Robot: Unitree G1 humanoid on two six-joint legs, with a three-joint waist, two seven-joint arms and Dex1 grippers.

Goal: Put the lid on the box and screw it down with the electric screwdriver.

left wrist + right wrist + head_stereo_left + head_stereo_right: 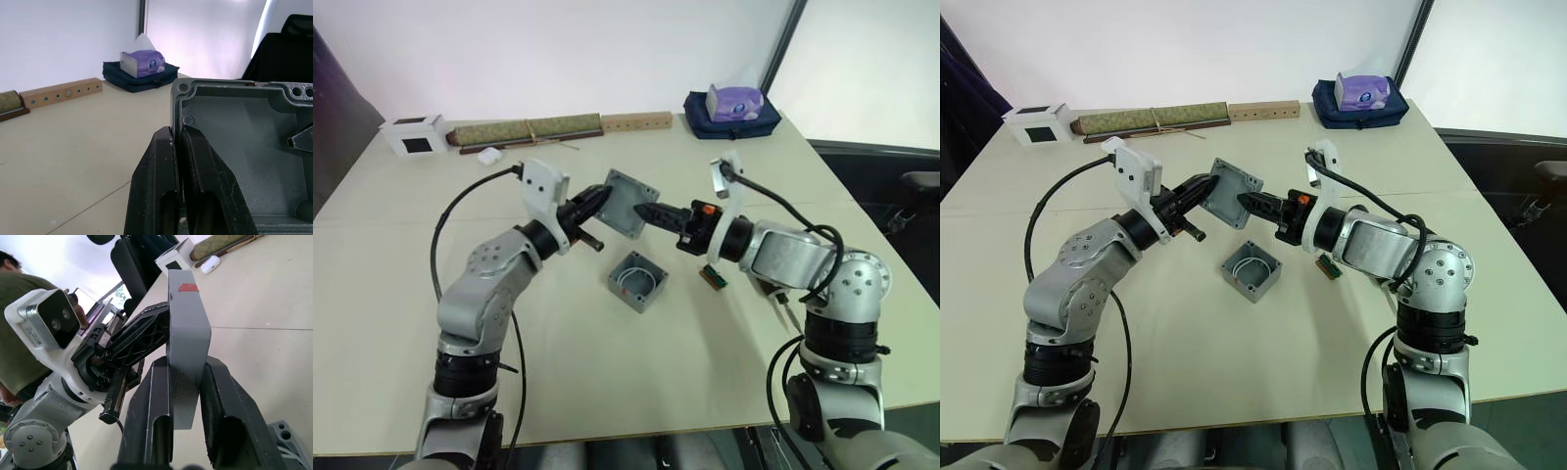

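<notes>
In the left eye view, the flat grey metal rectangular lid is hanging in the air at the centre of the frame, tilted on edge, with both arms meeting on it. The left pincer is clamping its left edge and the right pincer is clamping its right edge, so the plate is bridging the two. The small grey cast-metal open box is sitting on the pale table just below the lid in the frame, mouth up, with white wire coiled inside. The lid's way to the box is therefore downward, and both pincers are about equally near.

In the right eye view, the same arrangement is showing: lid above, box below it, apart from it.

In the left wrist view, the two black fingers are pressing together on the lid's rim near a corner screw hole, with its ribbed inner face showing on the right of the frame.

In the right wrist view, the fingers are pinching the lower end of the plate, whose outer face with the red mark is rising toward the top centre of the frame.
</notes>
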